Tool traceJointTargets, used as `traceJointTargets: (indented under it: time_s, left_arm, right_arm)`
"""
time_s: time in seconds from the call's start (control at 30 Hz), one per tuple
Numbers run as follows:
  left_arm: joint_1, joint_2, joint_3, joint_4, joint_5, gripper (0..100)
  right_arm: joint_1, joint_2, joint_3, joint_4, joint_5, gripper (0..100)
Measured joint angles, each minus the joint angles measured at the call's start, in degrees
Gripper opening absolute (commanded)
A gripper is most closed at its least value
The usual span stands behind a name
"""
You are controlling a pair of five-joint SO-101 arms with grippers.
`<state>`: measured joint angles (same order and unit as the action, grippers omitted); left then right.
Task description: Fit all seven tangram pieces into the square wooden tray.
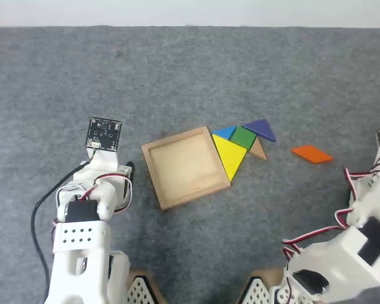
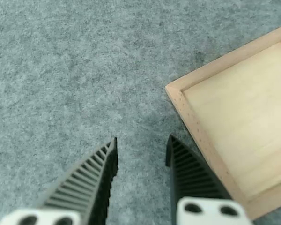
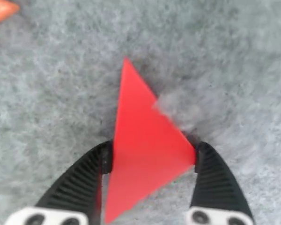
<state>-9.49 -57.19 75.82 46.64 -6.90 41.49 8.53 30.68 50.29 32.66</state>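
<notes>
- High view: a square wooden tray point(image 1: 153, 149) lies near the middle of a grey felt table cover point(image 1: 177, 69), turned at a slight angle, with nothing inside it.
- A large yellow triangle point(image 1: 230, 155) lies against the tray's right edge. Packed close around the triangle's upper side are a small blue triangle point(image 1: 225, 132), a green square point(image 1: 243, 137), a purple triangle point(image 1: 261, 129) and a tan triangle point(image 1: 258, 151).
- A flat orange parallelogram point(image 1: 311, 153) lies by itself further right, apart from that cluster.
- The white left arm point(image 1: 82, 221) stands at the lower left, just beside the tray's left side. The white right arm point(image 1: 361, 240) is at the lower right, near the edge of the view.
- Left wrist view: the left gripper point(image 2: 142, 140) hangs over bare felt with its two black ribbed fingers spread apart and nothing between them. One corner of the tray lies just beside it.
- Right wrist view: the right gripper point(image 3: 152, 152) is closed around a flat red triangle point(image 3: 138, 126), one finger pressed to each side of it. One point of the triangle reaches out past the fingertips over the felt. A corner of the orange parallelogram lies further off.
</notes>
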Motion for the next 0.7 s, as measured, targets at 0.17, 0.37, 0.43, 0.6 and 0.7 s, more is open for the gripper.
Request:
traceJointTargets:
  time_s: [0.17,0.37,0.43,0.6,0.7]
  left_arm:
    - [0.0,0.0,0.0,0.0,0.0,17]
    - [0.0,0.0,0.0,0.0,0.0,17]
    - [0.0,0.0,0.0,0.0,0.0,17]
    - [0.0,0.0,0.0,0.0,0.0,17]
    - [0.0,0.0,0.0,0.0,0.0,17]
  right_arm:
    - [-1.8,-4.8,1.5,3.5,-0.9,10.2]
    - [-6.7,-14.4,1.9,9.9,-1.4,10.2]
    - [-8.6,-17.9,1.9,11.5,-2.8,10.5]
    - [-10.3,-24.6,2.1,16.1,-3.8,12.1]
    - [-7.7,-25.4,2.3,17.8,-1.5,20.7]
